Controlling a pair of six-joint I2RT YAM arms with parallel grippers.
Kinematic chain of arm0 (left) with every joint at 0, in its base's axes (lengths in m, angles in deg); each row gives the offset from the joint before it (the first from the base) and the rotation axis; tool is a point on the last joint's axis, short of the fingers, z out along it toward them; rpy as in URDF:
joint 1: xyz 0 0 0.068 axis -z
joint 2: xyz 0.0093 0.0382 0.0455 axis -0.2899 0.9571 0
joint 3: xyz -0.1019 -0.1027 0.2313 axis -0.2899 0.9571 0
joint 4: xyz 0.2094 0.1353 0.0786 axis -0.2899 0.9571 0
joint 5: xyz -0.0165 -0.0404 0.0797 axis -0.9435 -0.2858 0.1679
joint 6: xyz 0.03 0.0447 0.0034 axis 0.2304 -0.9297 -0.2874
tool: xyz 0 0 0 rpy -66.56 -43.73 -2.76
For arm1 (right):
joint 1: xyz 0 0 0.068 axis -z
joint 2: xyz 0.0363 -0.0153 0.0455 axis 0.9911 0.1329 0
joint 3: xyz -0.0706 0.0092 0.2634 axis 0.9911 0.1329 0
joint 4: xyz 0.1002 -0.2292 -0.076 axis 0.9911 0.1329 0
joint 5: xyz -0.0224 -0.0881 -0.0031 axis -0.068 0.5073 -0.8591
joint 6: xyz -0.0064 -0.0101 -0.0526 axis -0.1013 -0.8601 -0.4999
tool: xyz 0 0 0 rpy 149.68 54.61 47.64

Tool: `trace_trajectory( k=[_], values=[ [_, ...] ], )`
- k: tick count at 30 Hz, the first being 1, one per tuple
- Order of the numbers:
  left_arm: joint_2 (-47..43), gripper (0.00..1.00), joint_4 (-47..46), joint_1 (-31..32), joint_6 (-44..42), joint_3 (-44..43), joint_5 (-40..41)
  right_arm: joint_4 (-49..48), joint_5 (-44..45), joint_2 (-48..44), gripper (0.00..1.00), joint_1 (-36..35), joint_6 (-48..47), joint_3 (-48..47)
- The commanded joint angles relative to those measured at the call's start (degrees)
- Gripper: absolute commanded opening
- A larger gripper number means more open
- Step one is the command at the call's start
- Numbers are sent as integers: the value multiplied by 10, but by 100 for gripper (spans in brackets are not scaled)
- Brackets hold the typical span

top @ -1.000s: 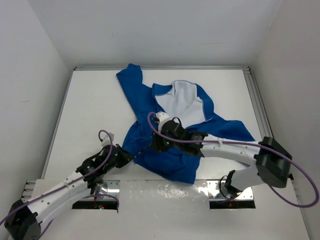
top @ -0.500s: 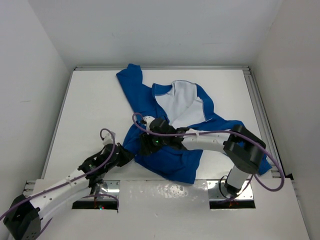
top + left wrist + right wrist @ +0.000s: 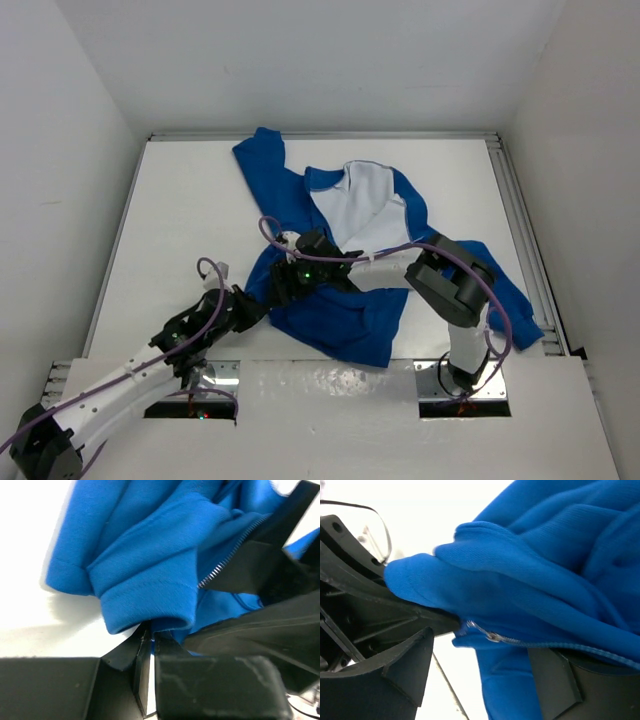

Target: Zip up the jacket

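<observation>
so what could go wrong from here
1. The left end effector pinches only the hem edge of the jacket; a tug could pull it free.
2. The right end effector stands open around bunched folds near the zipper teeth; closing may catch cloth instead of the zipper.
3. Both end effectors sit very close together, so they might collide.

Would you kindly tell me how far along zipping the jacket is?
Done: nothing looks zipped; the jacket lies open, white lining showing. In hand: left tool pinches the hem, right tool stands open around the zipper edge. To do: joining the zipper and pulling it up.
</observation>
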Motion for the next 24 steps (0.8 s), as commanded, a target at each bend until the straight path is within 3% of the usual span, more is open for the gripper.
trace_trajectory(
  k=[1, 5, 10, 24],
  values=[
    [-15, 0, -24, 5, -9, -20, -22, -103, -58, 18, 74, -1, 28, -2],
    [-17, 0, -32, 5, -6, -11, -28, -161, -87, -1, 76, -2, 30, 21],
    [-22, 0, -36, 5, -4, -6, -29, -160, -41, -66, 78, -3, -12, 62],
    [-67, 0, -7, 5, -5, -33, -68, -394, -98, 22, 81, 1, 76, 75]
  ],
)
